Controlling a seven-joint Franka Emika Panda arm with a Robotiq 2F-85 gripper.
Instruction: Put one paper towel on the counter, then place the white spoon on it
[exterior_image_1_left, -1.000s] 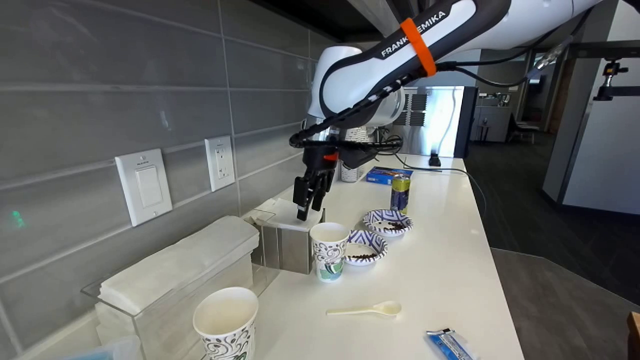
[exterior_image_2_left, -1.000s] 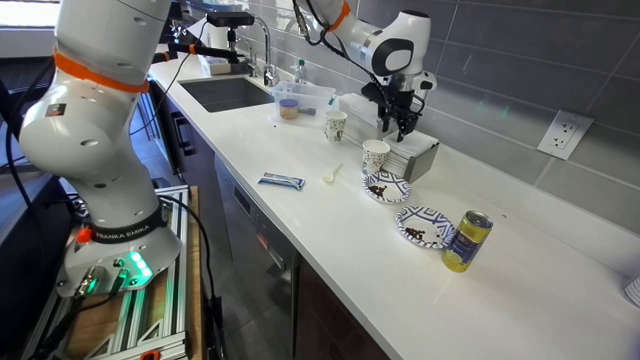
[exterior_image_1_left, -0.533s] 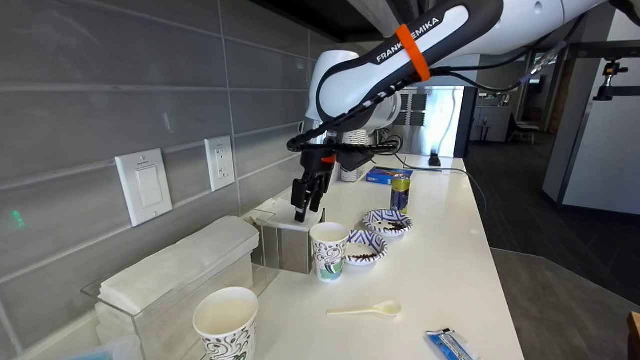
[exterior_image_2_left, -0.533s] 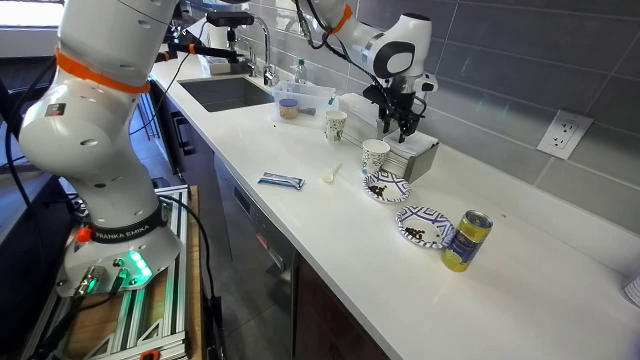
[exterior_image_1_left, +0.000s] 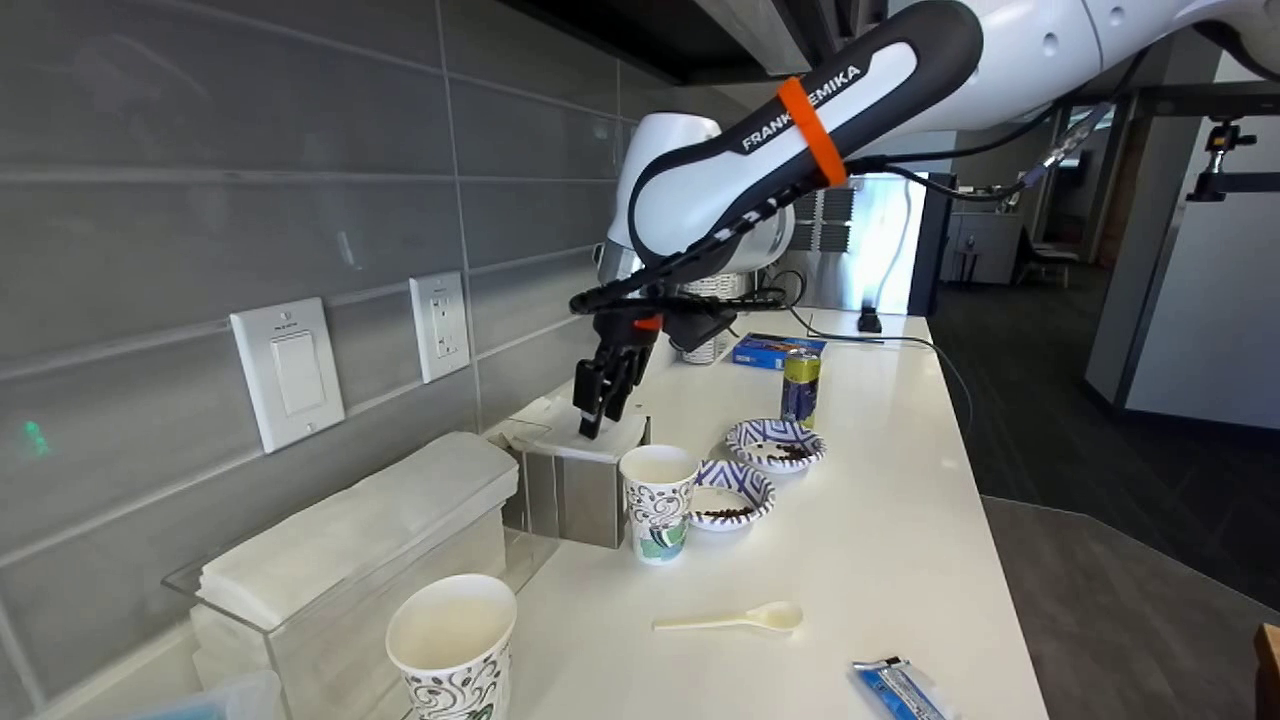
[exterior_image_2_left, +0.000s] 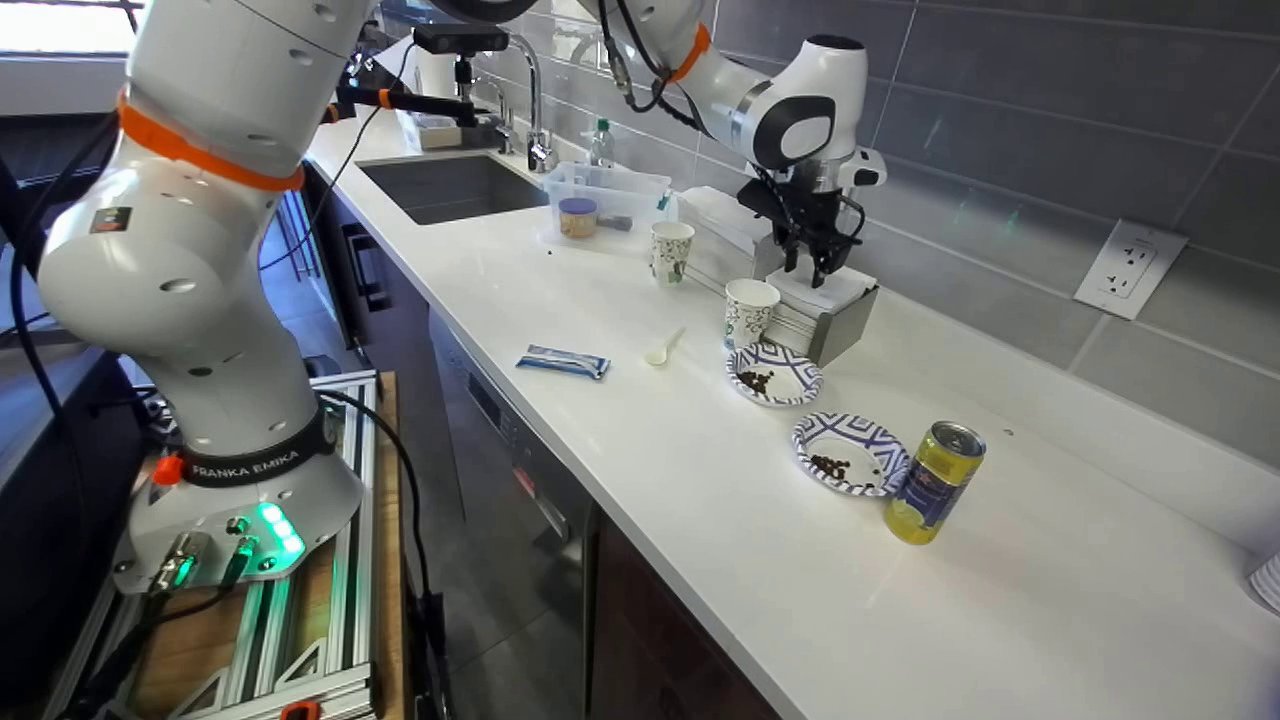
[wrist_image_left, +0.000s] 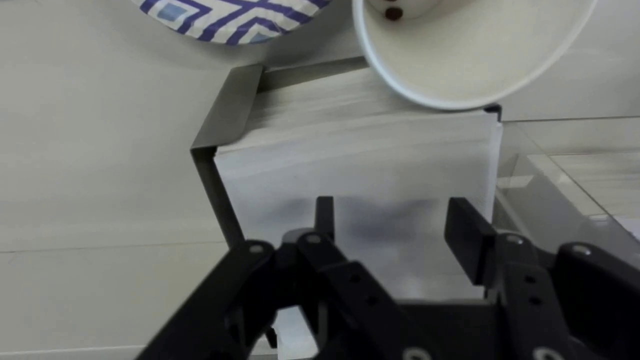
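I have a grey tiled wall (exterior_image_1_left: 220, 120) running behind the tabletop (exterior_image_2_left: 1000, 620), which is white, smooth and faintly glossy. My arm (exterior_image_1_left: 690, 200) reaches across it and bends down close to the wall. In an exterior view a dark sink (exterior_image_2_left: 455, 190) is set into the tabletop. Along the wall a long white stack (exterior_image_1_left: 360, 520) sits in a clear holder (exterior_image_1_left: 330, 640); just beside it the towels (wrist_image_left: 370, 165) fill a metal box (exterior_image_1_left: 590, 500), white and flat-topped, their layered edges slightly uneven. My gripper (wrist_image_left: 392, 215) hangs over them, a little tilted, its fingers (wrist_image_left: 325, 215) well apart with only white showing between, so I have hold of nothing; whether they touch the top sheet I can't tell. Nearby I see two blue-patterned bowls (exterior_image_2_left: 810, 372) with dark bits (exterior_image_2_left: 757, 382) inside, two printed cups (exterior_image_1_left: 658, 515), one just beside the metal box, a yellow and blue can (exterior_image_2_left: 935, 485) and a packet (exterior_image_2_left: 562, 361). The spoon (exterior_image_1_left: 750, 618) is cream-white and slim, lying flat on the tabletop, well apart from the towels, between that cup and the packet.
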